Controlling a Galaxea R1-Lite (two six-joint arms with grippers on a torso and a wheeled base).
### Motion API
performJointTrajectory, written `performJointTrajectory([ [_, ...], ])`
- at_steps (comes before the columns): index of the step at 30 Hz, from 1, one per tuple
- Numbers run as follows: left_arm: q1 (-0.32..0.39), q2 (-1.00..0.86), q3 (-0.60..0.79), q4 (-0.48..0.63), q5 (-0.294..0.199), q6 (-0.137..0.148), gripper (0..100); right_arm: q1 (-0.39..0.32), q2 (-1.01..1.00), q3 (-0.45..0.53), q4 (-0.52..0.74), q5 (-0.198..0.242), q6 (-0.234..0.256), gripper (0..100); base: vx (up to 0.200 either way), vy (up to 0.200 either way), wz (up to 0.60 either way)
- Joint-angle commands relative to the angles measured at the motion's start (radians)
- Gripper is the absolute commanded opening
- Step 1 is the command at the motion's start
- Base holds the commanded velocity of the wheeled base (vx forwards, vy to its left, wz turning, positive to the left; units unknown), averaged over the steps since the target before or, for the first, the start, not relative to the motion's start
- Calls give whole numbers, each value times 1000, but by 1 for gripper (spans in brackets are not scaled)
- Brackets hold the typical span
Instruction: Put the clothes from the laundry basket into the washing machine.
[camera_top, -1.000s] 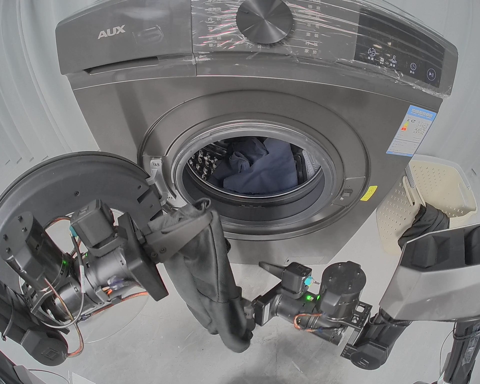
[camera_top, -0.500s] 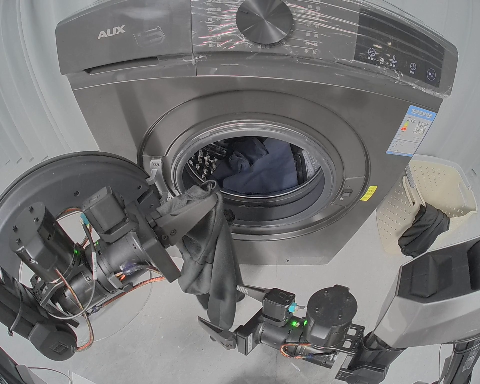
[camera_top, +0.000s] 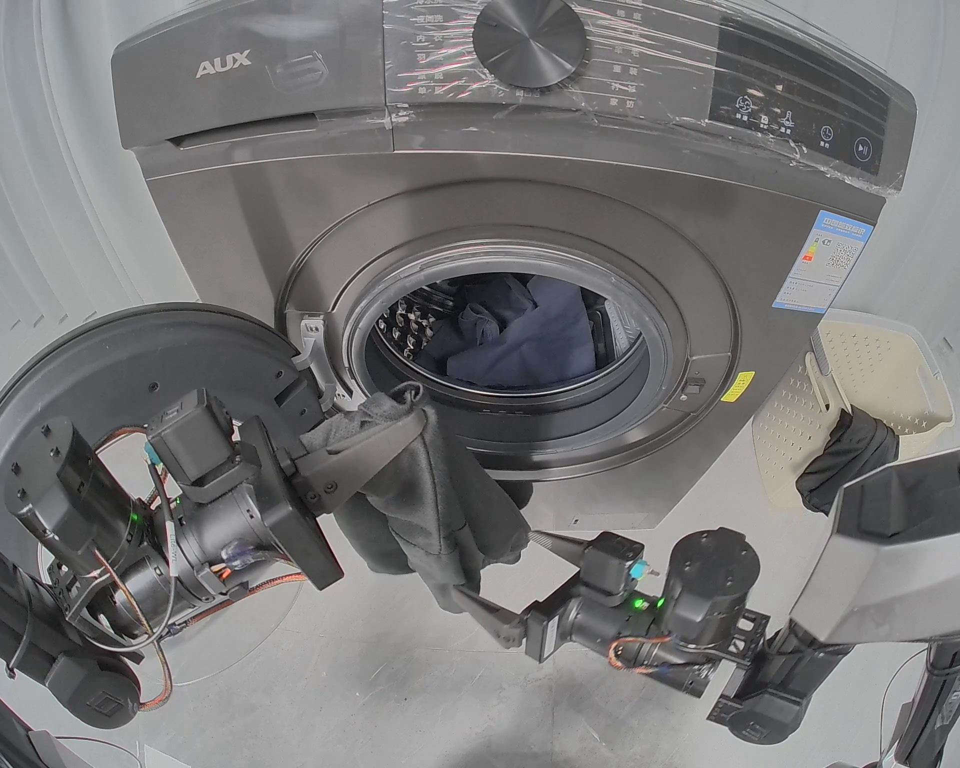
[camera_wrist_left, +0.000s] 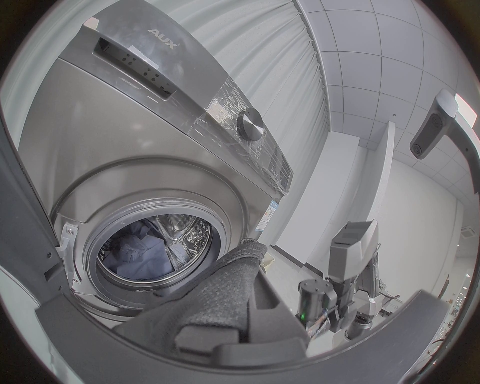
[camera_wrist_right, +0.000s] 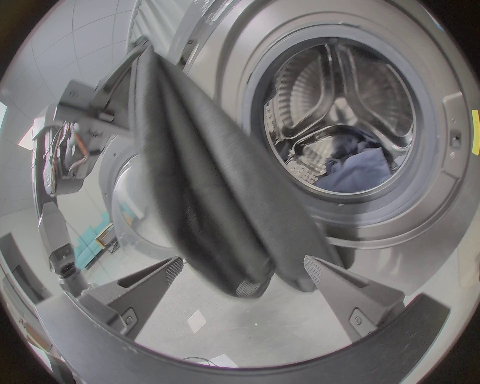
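Upper drum mouth (camera_top: 655, 330) is free; blue clothes (camera_top: 535, 345) sit at its back, grey garment (camera_top: 440, 490) hangs across its lower-left rim.

The left arm (camera_top: 210, 525) is dark grey, with round motor housings; orange and grey cables (camera_top: 258, 590) loop at its wrist. The left gripper (camera_top: 405, 425) and right gripper (camera_top: 498, 567) have black wedge-shaped fingers with small screws. The right arm (camera_top: 700, 585) carries green lights and a silver-grey cover.

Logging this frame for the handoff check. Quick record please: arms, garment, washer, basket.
left gripper: shut on grey garment, at the lower left edge of the washer opening
right gripper: open, fingers either side of the garment's hanging end
door: open
drum: blue clothes inside
basket: right of washer, dark garment draped over its rim
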Motion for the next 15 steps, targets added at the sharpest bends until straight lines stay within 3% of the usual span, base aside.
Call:
performJointTrajectory([
  [1,3,-6,4,-1,-4,1,0,-108,-128,45,6,10,-4,100,0,0,0],
  [8,3,-8,4,-1,-4,3,0,-206,-196,9,66,39,-5,100,0,0,0],
  [15,3,-9,7,-1,-4,1,0,-224,-90,-71,66,30,-5,100,0,0,0],
])
